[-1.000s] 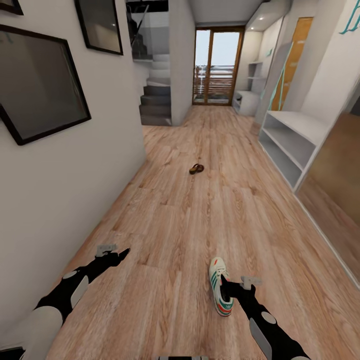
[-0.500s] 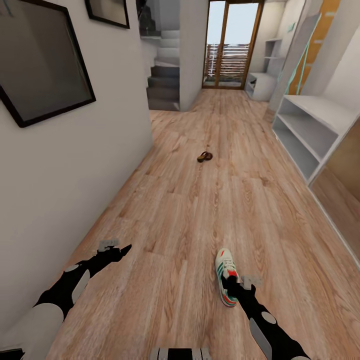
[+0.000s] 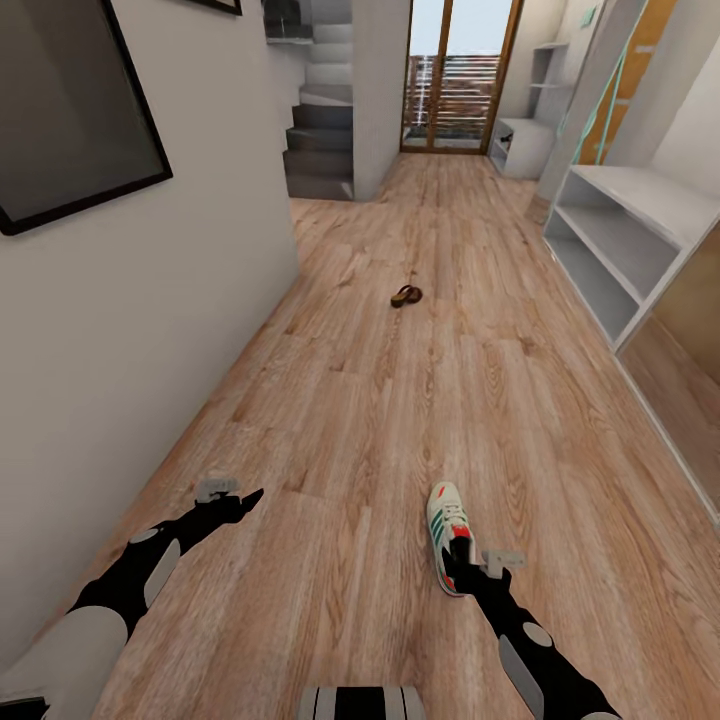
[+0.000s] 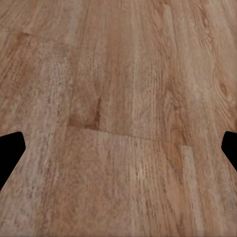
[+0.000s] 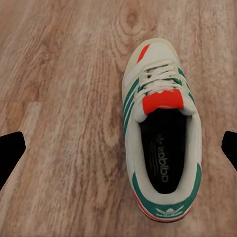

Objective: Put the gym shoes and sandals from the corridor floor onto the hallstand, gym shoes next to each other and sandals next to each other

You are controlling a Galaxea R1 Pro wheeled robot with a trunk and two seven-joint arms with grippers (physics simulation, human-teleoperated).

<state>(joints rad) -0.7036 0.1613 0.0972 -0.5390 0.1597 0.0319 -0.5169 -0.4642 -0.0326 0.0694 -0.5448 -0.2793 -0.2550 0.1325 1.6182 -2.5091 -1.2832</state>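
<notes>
Low, the right hand (image 3: pixel 456 562) hovers spread over the gym shoe (image 3: pixel 447 520).

We see matt, grainy wood planks on the floor (image 3: pixel 380 420) and 1 smooth leather-look sneaker (image 5: pixel 160 133) with cloth laces.

left arm: black, stretched forward low, black two-finger left gripper (image 3: pixel 250 494) spread wide
right arm: same deal, black two-finger right gripper (image 3: pixel 458 552) jaws wide apart

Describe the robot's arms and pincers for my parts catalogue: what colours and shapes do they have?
Both arms are glossy black with pale grey oval panels and a white upper shell. The left pincer and right pincer end in dark pointed fingers, each with a small grey bracket at the wrist. No cables or markings are visible.
</notes>
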